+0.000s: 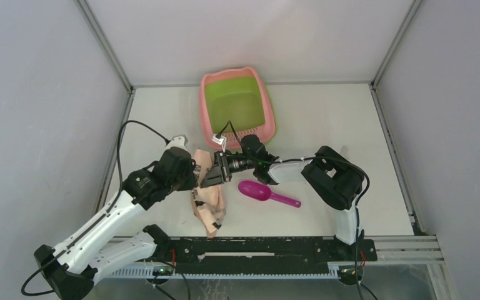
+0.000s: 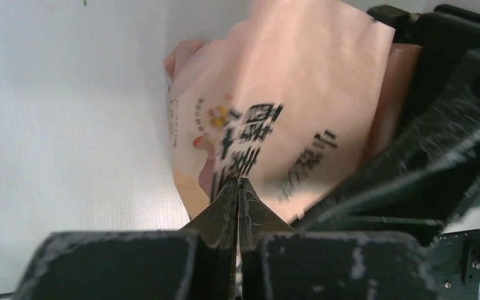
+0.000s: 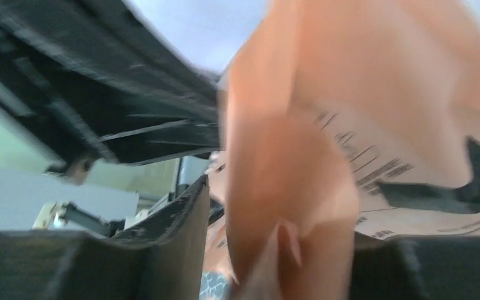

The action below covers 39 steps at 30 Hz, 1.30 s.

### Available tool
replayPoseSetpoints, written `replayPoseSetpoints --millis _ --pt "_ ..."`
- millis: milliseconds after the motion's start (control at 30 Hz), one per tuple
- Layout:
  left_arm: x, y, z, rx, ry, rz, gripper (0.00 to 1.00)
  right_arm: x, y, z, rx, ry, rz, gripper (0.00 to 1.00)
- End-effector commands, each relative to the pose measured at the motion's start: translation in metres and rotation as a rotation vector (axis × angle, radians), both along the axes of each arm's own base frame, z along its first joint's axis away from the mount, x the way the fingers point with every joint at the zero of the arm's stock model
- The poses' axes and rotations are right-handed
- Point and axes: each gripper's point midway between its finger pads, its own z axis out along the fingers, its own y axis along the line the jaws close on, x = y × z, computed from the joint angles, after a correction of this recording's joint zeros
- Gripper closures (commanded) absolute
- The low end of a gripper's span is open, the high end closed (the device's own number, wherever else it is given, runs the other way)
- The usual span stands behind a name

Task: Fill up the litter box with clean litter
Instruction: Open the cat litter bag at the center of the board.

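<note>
The litter box (image 1: 204,107), pink-rimmed with a lime-green basin, stands at the back of the table. No litter is in view. A peach-pink printed bag (image 1: 210,205) hangs over the table in front of it. My left gripper (image 1: 197,176) is shut on the bag's edge; in the left wrist view its tips (image 2: 237,187) meet on the bag (image 2: 287,94). My right gripper (image 1: 216,171) faces it from the right. In the right wrist view the bag (image 3: 350,94) lies between the open jaws of my right gripper (image 3: 281,237). A gap shows beside its left finger (image 3: 175,244); the bag partly hides the other.
A magenta scoop (image 1: 265,193) lies on the table right of the bag, below the right forearm. The two grippers are very close together; the right gripper's black body (image 2: 437,144) fills the right of the left wrist view. Grey walls enclose the table.
</note>
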Motion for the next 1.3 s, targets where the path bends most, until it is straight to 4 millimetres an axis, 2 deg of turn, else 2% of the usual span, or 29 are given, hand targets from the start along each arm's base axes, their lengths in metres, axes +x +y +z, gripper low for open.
replayPoseSetpoints --millis 0,67,133,167,233,267,333,467,533,600,633,800,1000,1133,1267 --pt "0.001 0.007 0.004 0.014 -0.024 0.000 0.98 -0.035 0.001 0.053 0.228 -0.026 0.165 0.62" --pt "0.002 0.008 0.008 0.013 -0.034 0.004 0.98 -0.039 -0.001 0.058 0.239 -0.014 0.184 0.72" --pt "0.002 0.011 0.014 0.014 -0.045 0.008 0.98 -0.034 -0.003 0.057 0.194 -0.002 0.157 0.82" --pt "0.002 0.013 0.018 0.015 -0.053 0.014 0.98 -0.030 -0.004 0.057 0.162 -0.017 0.134 0.91" --pt "0.001 0.017 0.026 0.016 -0.068 0.022 0.98 -0.019 -0.008 0.053 0.032 -0.073 0.061 1.00" --pt "0.001 0.019 0.031 0.012 -0.081 0.028 0.98 -0.013 -0.012 0.050 -0.049 -0.174 0.031 1.00" --pt "0.001 0.022 0.040 0.006 -0.102 0.039 0.97 -0.005 -0.021 0.057 -0.201 -0.283 -0.028 1.00" --pt "0.000 0.029 0.053 0.006 -0.126 0.065 0.97 0.017 -0.034 0.091 -0.342 -0.475 -0.111 1.00" --pt "0.000 0.031 0.060 0.003 -0.140 0.078 0.96 0.027 -0.032 0.116 -0.389 -0.599 -0.132 1.00" --pt "-0.001 0.031 0.064 -0.012 -0.147 0.078 0.96 0.030 -0.033 0.127 -0.456 -0.686 -0.127 1.00" --pt "-0.002 0.030 0.066 -0.022 -0.152 0.076 0.96 0.028 -0.029 0.125 -0.501 -0.730 -0.103 1.00" --pt "-0.007 0.032 0.069 -0.051 -0.165 0.082 0.96 0.018 -0.016 0.147 -0.545 -0.827 -0.025 1.00" --pt "-0.017 0.035 0.075 -0.102 -0.183 0.081 0.96 0.000 -0.019 0.157 -0.526 -0.826 0.041 1.00" --pt "-0.024 0.029 0.082 -0.155 -0.182 0.054 0.96 -0.008 -0.019 0.156 -0.530 -0.794 0.068 1.00" --pt "-0.027 0.035 0.082 -0.146 -0.185 0.074 0.96 -0.020 -0.020 0.162 -0.506 -0.800 0.083 1.00"
